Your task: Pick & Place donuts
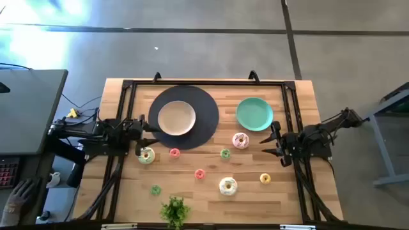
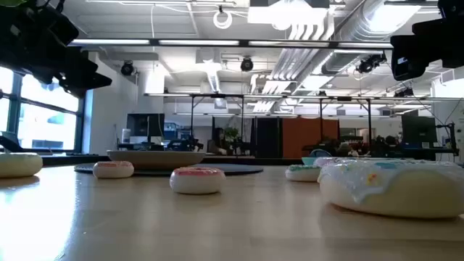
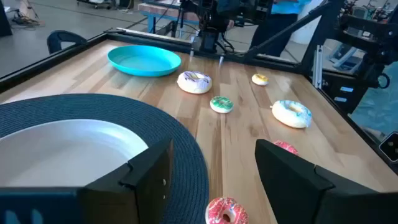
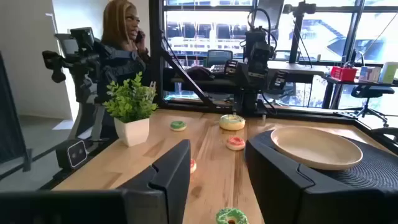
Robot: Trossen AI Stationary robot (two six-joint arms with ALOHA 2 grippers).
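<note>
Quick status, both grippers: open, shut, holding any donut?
Left gripper: open, empty, beside the dark round mat.
Right gripper: open, empty, near the teal plate.

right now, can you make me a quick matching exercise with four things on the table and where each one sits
Things:
1. beige plate
2. teal plate
3. potted plant
4. yellow donut

Places:
A. on bare wood at the table's far right
B. on the round dark mat
C. near the right arm, at the near side
D. at the table's near edge, near the middle

Pairs: 1-B, 2-A, 3-D, 4-C
</note>
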